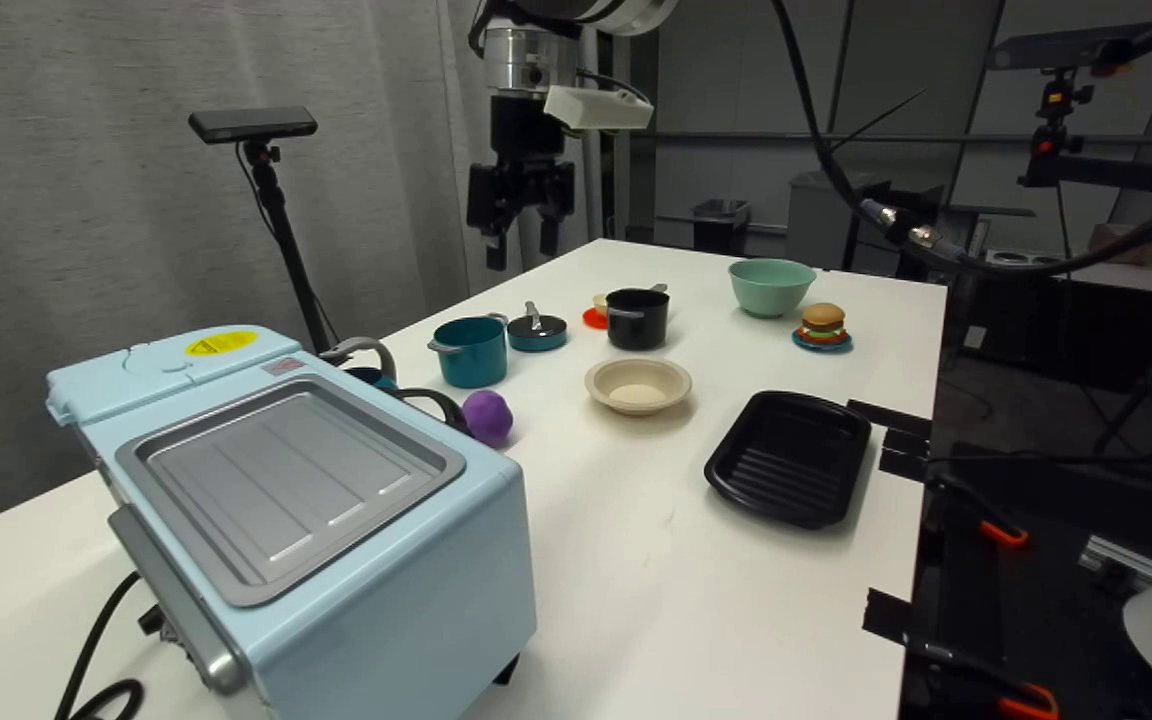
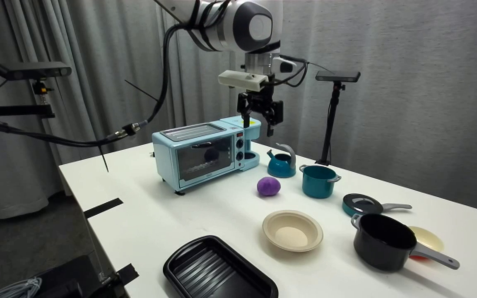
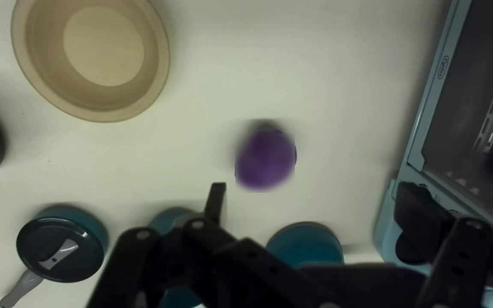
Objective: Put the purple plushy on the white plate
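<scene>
Purple and rounded, the toy rests on the white table, roughly between the kettle and the off-white plate and touching neither; the toaster oven stands off to one side of it and the blue pot off to the other; the plate sits flat nearby, but in both exterior views the toy lies outside its rim, so the placing itself is undone.

Overhead the pincer hangs well clear of the table, its fingers spread wide with nothing held between them; in the wrist view the toy shows, somewhat blurred, ahead of the fingers rather than in the gap between them.

Judging by that, the job is at its reaching stage; having the pincer up over the toy's part of the table, ready to take something, is about all that can be counted as done; left are the lining-up, the way down, the squeeze on the toy, the lift, the short carry across to the plate and the letting-go inside it; I would guess the pincer needs a small shift before going down, since the toy does not look centred between the fingers.
</scene>
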Tool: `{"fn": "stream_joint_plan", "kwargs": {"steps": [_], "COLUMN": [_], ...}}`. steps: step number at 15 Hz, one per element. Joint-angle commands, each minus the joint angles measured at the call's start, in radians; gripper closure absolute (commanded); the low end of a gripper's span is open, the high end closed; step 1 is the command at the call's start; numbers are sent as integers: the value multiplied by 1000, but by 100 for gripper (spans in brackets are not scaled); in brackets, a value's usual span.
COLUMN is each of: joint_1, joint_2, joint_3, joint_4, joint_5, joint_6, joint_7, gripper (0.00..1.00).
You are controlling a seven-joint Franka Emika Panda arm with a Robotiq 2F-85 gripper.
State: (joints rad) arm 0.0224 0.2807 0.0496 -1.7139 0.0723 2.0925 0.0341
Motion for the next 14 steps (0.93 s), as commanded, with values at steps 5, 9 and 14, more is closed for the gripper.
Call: {"fn": "stream_joint_plan", "kwargs": {"steps": [5, 9, 14], "joint_1": [6, 10, 19], "joint_2": [194, 328, 482], "joint_3": [-3, 1, 9], "joint_4": [114, 225, 372], "joint_5": [14, 17, 27], "joint_6": [31, 71, 41], "joint_7": [6, 11, 17], "gripper": [0, 0, 0]}}
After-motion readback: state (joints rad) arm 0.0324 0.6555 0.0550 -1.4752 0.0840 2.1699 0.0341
